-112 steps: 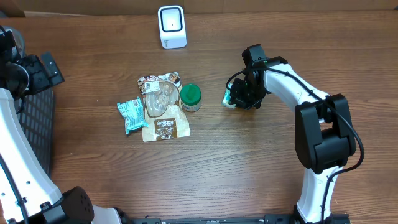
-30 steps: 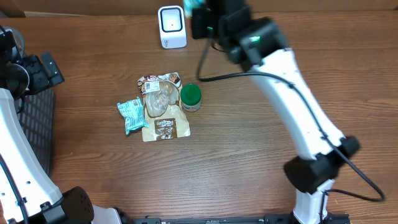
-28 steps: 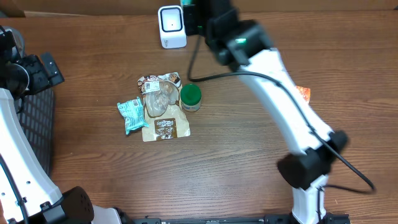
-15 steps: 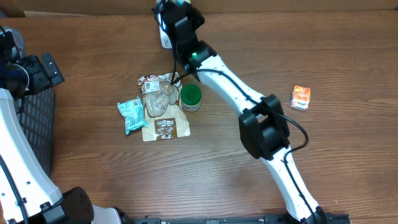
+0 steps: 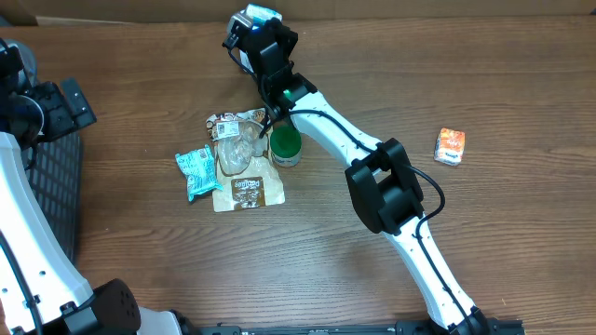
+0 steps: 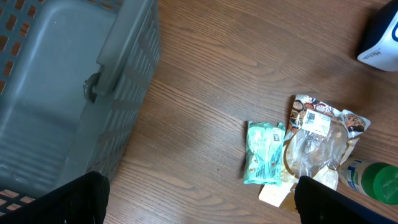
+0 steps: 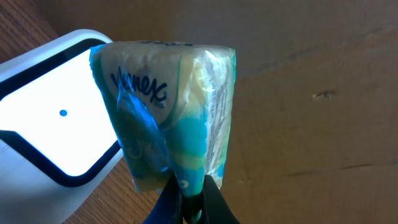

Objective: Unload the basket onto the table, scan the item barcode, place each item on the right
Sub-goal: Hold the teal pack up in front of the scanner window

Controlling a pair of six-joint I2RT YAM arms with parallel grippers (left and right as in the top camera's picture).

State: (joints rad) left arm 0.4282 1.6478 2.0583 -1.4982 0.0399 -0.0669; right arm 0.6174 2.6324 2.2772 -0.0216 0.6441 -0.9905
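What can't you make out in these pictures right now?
Barcode of the Kleenex pack: right wrist view shows only the logo side.
Scanner: overhead, mostly hidden behind the right hand; right wrist, cut by the left edge.
Orange packet: overhead, print too small.

The tissue pack [image 7: 171,106] has clear film printed with teal and deep blue swirls over pale cream tissue, plus dark blue script lettering. The scanner [image 7: 43,118] is white, with a black band framing a glowing white face that bears one small blue dot. The counter [image 5: 391,84] is brown with darker wood grain; the jar [image 5: 286,144] has a green lid, one packet [image 5: 196,173] is teal with white print, the pouch [image 5: 248,192] is brown and cream, another packet [image 5: 450,146] is orange, and the basket [image 6: 56,93] is plain grey with a grid of slots.
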